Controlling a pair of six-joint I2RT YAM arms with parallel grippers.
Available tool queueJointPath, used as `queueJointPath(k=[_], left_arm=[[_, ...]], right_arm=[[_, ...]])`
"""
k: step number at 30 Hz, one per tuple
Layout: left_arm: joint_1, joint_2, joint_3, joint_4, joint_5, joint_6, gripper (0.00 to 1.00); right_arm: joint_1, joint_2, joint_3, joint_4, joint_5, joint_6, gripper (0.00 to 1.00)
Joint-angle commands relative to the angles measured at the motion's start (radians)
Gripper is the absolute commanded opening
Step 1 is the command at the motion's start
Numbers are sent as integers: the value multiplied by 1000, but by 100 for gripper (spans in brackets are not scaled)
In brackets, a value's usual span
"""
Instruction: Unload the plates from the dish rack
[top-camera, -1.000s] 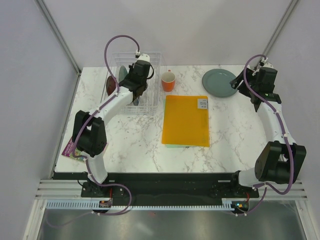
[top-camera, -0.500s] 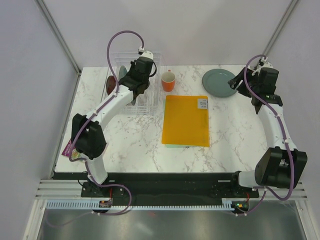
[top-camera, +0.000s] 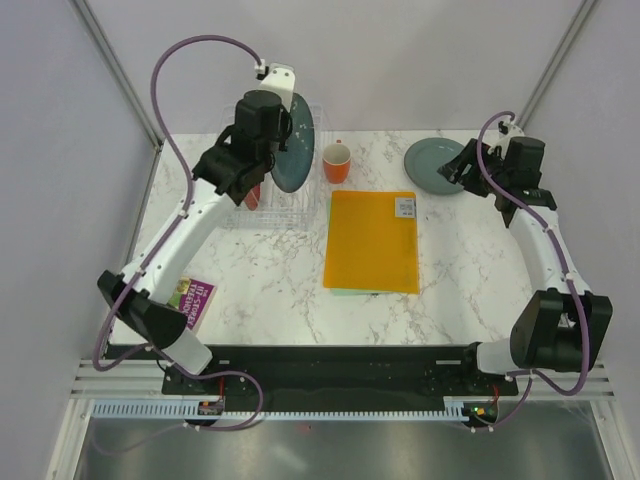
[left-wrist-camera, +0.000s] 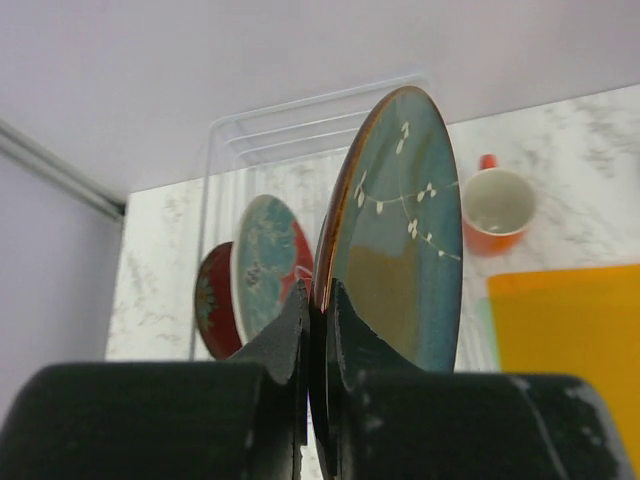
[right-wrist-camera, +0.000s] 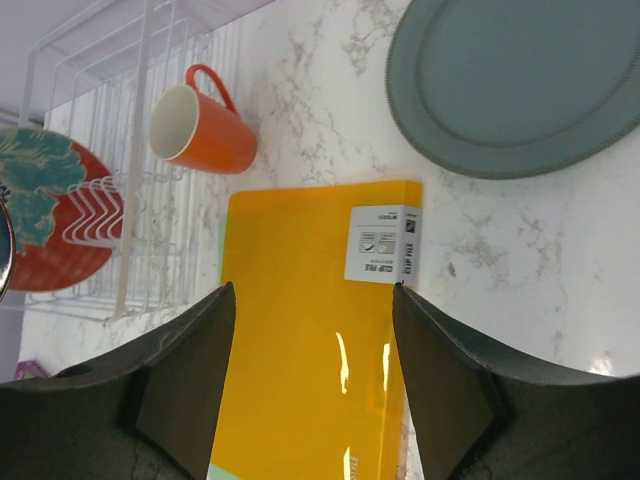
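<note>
My left gripper (left-wrist-camera: 320, 300) is shut on the rim of a dark teal plate (left-wrist-camera: 400, 240) with white sprigs. It holds the plate on edge, raised above the dish rack (top-camera: 285, 212). From above, this plate (top-camera: 294, 148) hangs over the rack's right half. A red plate with teal pattern (left-wrist-camera: 268, 262) and a dark red plate (left-wrist-camera: 212, 305) stand in the clear rack (left-wrist-camera: 300, 112). A pale grey-green plate (top-camera: 435, 166) lies flat at the back right. My right gripper (right-wrist-camera: 313, 290) is open above the folder's corner, just near of that plate (right-wrist-camera: 520, 80), with nothing between its fingers.
An orange cup (top-camera: 337, 162) stands right of the rack. A flat orange-yellow folder (top-camera: 372, 240) lies mid-table. A small book (top-camera: 190, 300) rests near the left front edge. Frame posts and grey walls close in the back and sides.
My left arm has lifted the dark teal plate up out of the rack and swung higher. The right gripper has shifted slightly left near the pale plate.
</note>
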Motion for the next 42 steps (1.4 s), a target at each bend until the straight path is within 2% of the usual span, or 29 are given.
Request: queueJointPath(k=[1,2,6,12,19,27,30,31,33,34,35,36,37,39,40,42], left_arm=[[2,-149,27,67,237,-224,2],[2,-157,13,69,310,-286,2],[4,-198,-97,171,439,-403,2],[5,-256,-310,355,614,-566,2],[5,-269,-462,542,705,-675,2],[7,-267,-531,682,768,-764,2],[7,-258,-548,707,783,-785,2],[7,-255,-562,716,785,-790,2],[7,-255,-573,727,786,-795,2],[7,-252,-579,734,786,-796,2],[7,-250,-582,736,785,-796,2],[8,-249,-582,738,785,-796,2],[8,-246,-584,735,785,-784,2],[10,-244,-582,718,773,-764,2],[11,-243,-575,702,765,-729,11],[13,-247,-567,632,721,-689,38]], right_arm=[[19,62,-29,98,-193,46,72],[20,68,-40,167,-260,68,73],[43,93,-92,336,-378,180,76],[94,82,-146,473,-432,258,79],[158,67,-195,560,-448,318,81],[198,74,-244,640,-454,367,81],[210,74,-247,667,-468,374,78],[217,77,-247,684,-475,380,68],[218,87,-252,718,-513,410,58],[220,91,-254,744,-520,421,34],[218,91,-257,744,-515,426,20],[218,90,-264,743,-508,426,8],[220,84,-267,743,-498,426,0],[218,73,-272,731,-480,405,0],[218,48,-267,671,-436,382,0],[217,24,-232,594,-382,322,0]])
